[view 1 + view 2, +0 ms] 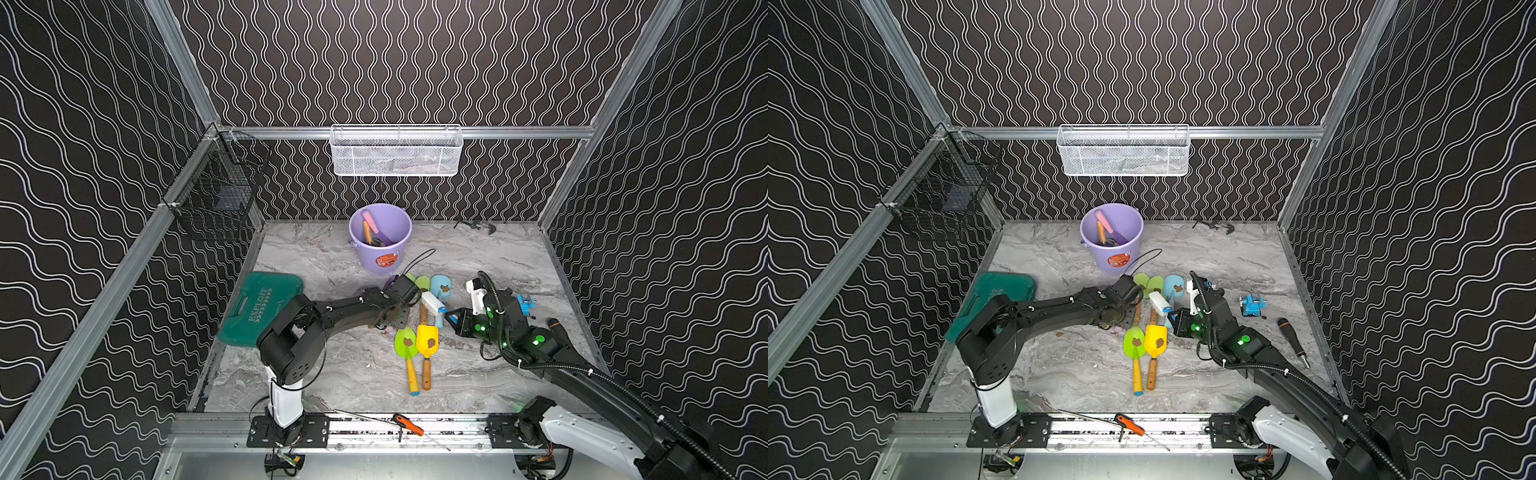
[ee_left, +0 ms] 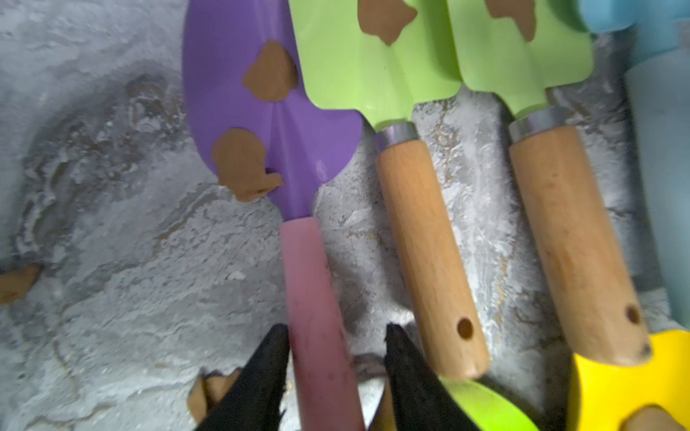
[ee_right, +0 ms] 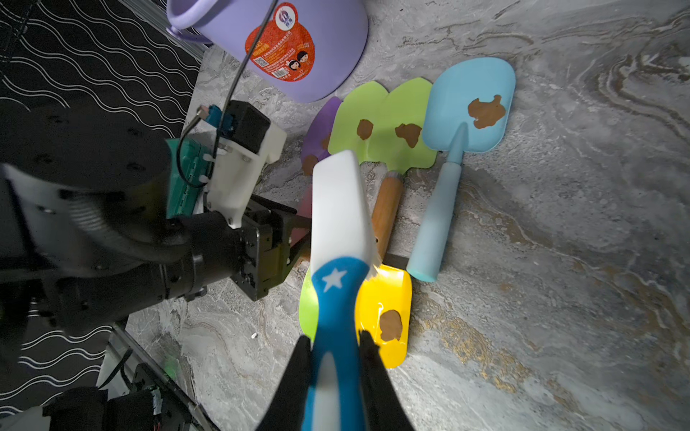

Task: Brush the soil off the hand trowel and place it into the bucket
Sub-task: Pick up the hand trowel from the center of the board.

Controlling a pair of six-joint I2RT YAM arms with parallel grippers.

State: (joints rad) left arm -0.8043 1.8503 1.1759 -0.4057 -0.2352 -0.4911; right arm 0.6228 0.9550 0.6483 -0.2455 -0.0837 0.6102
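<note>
Worktop in grey marble pattern carried everything. Well beyond the left tool stood the lavender bucket, upright. Just ahead of that tool's fingertips lay the purple trowel, flat on the worktop, its pink handle running back between the jaws. These stood partly apart astride it, one finger against the handle and the other short of it, so nothing was yet clamped. Two green trowels lay just beside it, on the side toward the right tool. That tool was clamped tight on the blue grip of a brush, whose white head reached out ahead of it over the trowel handles. Two clumps of soil sat on the purple blade.
</note>
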